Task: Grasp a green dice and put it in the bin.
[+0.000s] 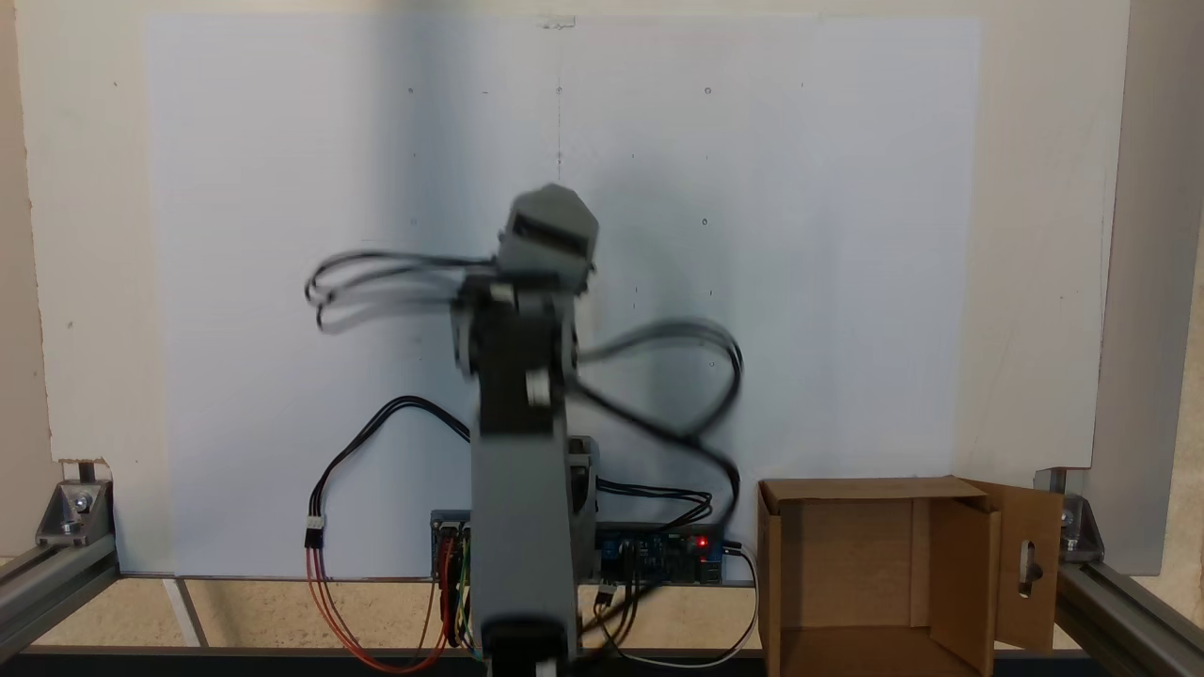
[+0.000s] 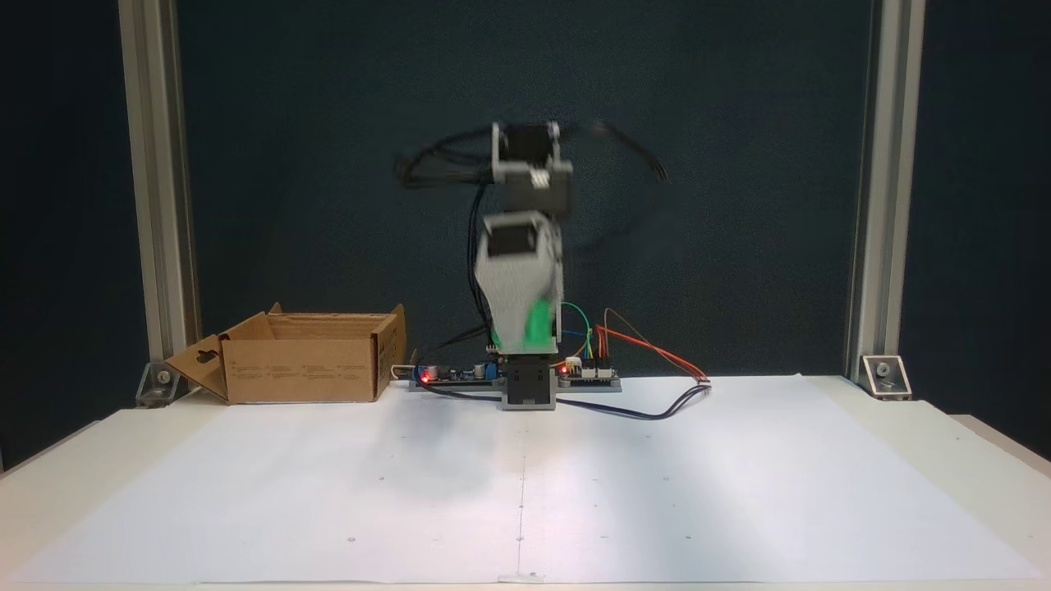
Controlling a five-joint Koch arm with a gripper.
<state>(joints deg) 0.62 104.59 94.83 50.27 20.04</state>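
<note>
The gripper (image 2: 532, 328) hangs at the centre of the frame in a fixed view, pointing down just above the arm's base (image 2: 527, 389), with a patch of bright green showing between its grey jaws. That green is the green dice (image 2: 539, 322), pinched in the jaws and lifted clear of the white paper sheet (image 2: 657, 484); motion blur softens its edges, so its pips and exact tilt cannot be read. From the look of it, the arm is folded high and tight so that the dice can travel over the table without dragging.

The bin (image 2: 305, 368) sits at centre left of that frame, on the table beside the electronics board (image 2: 460, 375), well apart from the gripper. Its top is open and its slotted flap (image 2: 199, 367) hangs outward, which leaves the mouth free for a drop from above. In a fixed view from above and behind, the bin (image 1: 851, 527) lies at lower right, open and with nothing inside that I can make out, while the blurred arm (image 1: 522, 451) fills the centre and its cables (image 1: 376, 282) loop to either side.

My judgement is that the grasp is done and the carry is in hand; the swing across to the box and the release are left. The blur suggests a fast move, and a loose pinch could let the small cube slip.
</note>
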